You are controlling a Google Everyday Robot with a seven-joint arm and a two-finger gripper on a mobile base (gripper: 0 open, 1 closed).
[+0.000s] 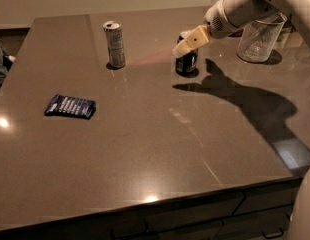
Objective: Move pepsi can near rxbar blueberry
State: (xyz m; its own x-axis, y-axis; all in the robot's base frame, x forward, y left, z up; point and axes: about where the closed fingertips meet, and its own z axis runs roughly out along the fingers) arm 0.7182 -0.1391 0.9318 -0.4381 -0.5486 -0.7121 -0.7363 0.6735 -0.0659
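Note:
The pepsi can (187,63) is a short dark blue can standing upright at the back middle of the brown table (155,149). My gripper (188,43) reaches in from the upper right on a white arm. Its cream tip overlaps the can's top in this view and hides the can's upper part. I cannot tell whether it touches the can. The rxbar blueberry (70,106) is a flat dark blue wrapper with white lettering. It lies at the left of the table, far from the can and the gripper.
A taller slim silver can (115,44) stands at the back left of the pepsi can. A clear glass beaker (257,40) stands at the back right, under the arm. The table's front edge runs along the bottom, with drawers below.

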